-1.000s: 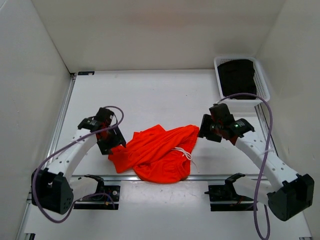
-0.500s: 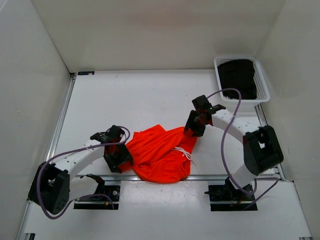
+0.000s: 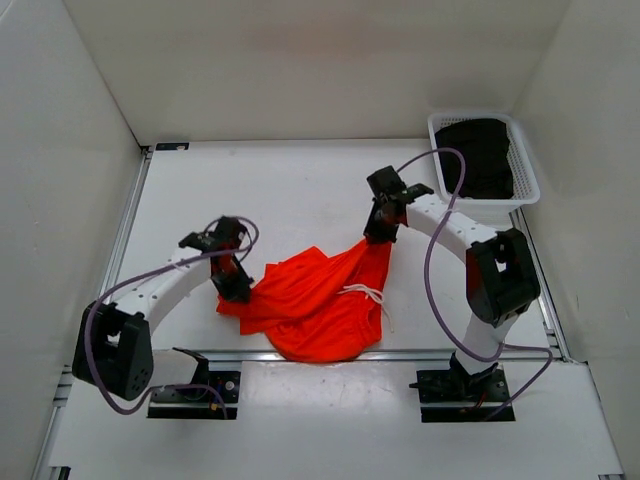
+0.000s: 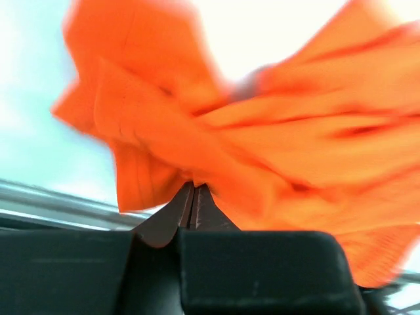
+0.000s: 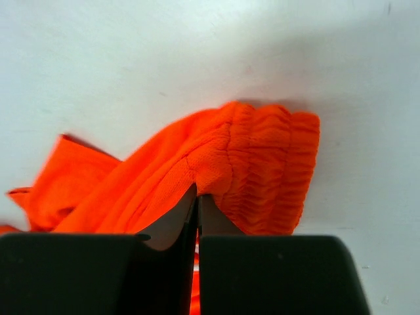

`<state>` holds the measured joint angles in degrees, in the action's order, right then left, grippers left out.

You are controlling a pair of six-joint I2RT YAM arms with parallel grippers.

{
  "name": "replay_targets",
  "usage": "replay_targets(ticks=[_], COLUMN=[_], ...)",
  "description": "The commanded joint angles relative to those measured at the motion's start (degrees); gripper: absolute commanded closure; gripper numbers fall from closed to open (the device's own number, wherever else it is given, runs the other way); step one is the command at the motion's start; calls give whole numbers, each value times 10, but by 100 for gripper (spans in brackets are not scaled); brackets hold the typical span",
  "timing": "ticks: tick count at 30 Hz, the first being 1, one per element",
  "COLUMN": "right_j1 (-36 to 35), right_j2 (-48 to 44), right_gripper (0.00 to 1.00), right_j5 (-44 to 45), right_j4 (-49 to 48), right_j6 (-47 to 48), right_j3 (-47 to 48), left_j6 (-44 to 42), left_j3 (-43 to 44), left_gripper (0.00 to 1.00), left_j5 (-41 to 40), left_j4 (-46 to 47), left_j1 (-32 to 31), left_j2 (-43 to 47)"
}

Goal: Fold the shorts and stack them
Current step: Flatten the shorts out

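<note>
The left hand (image 4: 193,197) sits low in the middle of the view, its two dark fingers (image 4: 164,226) pressed together with a fold of the shorts (image 4: 262,144) pinched between their tips. The bright orange fabric, blurred and heavily creased, bunches up from the grip and spreads across most of the view. Pale surface (image 4: 33,131) shows to the left, and a grey metal rail (image 4: 52,200) runs below it.

A: White all round here: back wall (image 3: 320,70), left wall (image 3: 50,200), right wall (image 3: 590,150), plain and softly lit.
B: White table (image 3: 280,195) too, metal rail (image 3: 128,225) down its left edge, white basket (image 3: 526,170) in the far right corner.
</note>
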<state>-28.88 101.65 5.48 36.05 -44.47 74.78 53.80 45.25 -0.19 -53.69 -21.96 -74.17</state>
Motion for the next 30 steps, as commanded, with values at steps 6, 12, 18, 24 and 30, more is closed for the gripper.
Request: replay_targets(ticks=[6,12,18,24,30], right_j1=[23,23,-20,-133,-204], right_j2=[0,-36,-216,-430,-452], right_gripper=[100,100,100,71,30], right_j5=[111,111,167,295,314], right_j4=[25,32,-68,-84,51], right_j6=[126,185,201,126,-111], right_j3=[328,460,189,-214,-316], left_j6=[-163,-190,-195,-171,-142], left_j3=[493,760,618,225,79], left_gripper=[90,90,90,60,43], left_j5=[-37,-13,24,88,114], left_j4=[-97,-140,-100,-8,26], left_j1=[126,190,203,162,162], left_j2=[-117,-173,-65,75,58])
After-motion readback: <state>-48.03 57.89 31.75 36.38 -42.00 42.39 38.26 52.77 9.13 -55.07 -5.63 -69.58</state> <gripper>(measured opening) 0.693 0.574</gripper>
